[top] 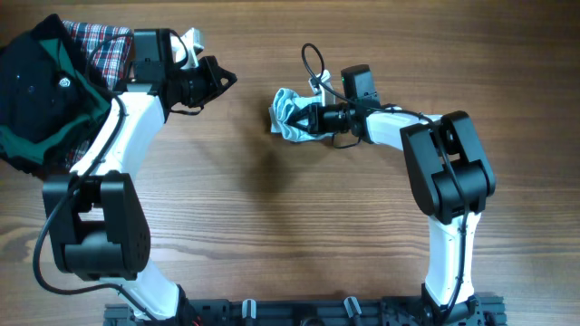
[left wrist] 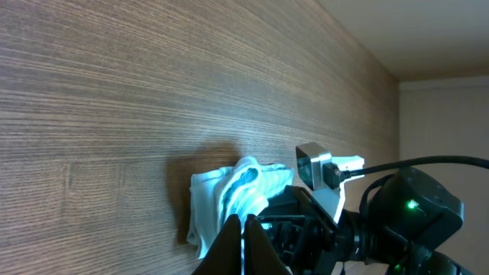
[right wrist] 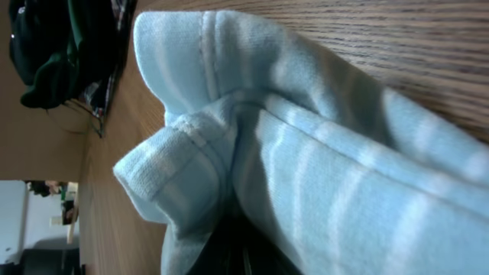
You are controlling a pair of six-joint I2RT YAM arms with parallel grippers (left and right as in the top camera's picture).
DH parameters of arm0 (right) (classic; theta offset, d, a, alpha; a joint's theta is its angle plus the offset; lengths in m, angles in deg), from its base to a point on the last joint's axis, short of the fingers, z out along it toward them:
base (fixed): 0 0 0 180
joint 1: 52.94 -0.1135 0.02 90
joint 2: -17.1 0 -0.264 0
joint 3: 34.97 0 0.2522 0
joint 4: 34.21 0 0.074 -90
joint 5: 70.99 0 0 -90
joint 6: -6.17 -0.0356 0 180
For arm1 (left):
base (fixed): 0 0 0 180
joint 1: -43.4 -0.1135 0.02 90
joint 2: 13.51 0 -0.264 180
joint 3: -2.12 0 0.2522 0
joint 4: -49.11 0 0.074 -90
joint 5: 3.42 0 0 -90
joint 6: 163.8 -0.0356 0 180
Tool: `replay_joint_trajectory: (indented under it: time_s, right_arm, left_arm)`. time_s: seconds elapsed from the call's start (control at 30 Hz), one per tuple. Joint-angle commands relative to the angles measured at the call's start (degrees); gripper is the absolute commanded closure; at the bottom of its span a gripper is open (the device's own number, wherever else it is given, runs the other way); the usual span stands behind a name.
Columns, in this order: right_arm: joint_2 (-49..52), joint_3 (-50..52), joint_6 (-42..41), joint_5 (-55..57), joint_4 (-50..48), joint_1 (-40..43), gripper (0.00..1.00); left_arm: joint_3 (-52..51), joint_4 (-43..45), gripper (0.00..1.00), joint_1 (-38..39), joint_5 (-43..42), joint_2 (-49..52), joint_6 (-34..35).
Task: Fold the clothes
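Observation:
The clothes are one small pale-blue striped garment (top: 288,113), bunched up on the wooden table at centre top. My right gripper (top: 308,118) is shut on its right side; in the right wrist view the cloth (right wrist: 306,153) fills the frame and wraps over the dark fingers (right wrist: 256,256). My left gripper (top: 222,80) is shut and empty, held to the left of the garment, apart from it. In the left wrist view its closed fingers (left wrist: 246,248) point at the garment (left wrist: 221,202) and the right arm's wrist.
A black-and-green garment (top: 36,91) lies over a red plaid cloth (top: 104,45) at the table's top left corner, behind my left arm. The dark pile also shows far off in the right wrist view (right wrist: 61,46).

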Motion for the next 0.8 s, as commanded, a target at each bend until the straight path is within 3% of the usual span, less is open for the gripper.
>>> replay_joint_trajectory:
  time_s: [0.0, 0.4, 0.77]
  right_arm:
    - [2.25, 0.17, 0.96, -0.90, -0.55, 0.79, 0.96]
    - [-0.85, -5.31, 0.85, -10.86, -0.76, 0.98, 0.96]
    - [-2.29, -5.79, -1.92, -7.26, -4.37, -1.01, 0.96]
  left_arm:
    - [0.52, -0.42, 0.96, 1.33, -1.18, 0.57, -1.42]
    - [0.52, -0.44, 0.96, 3.98, -0.61, 0.57, -3.13]
    - [0.52, 0.20, 0.96, 3.50, 0.04, 0.57, -4.39]
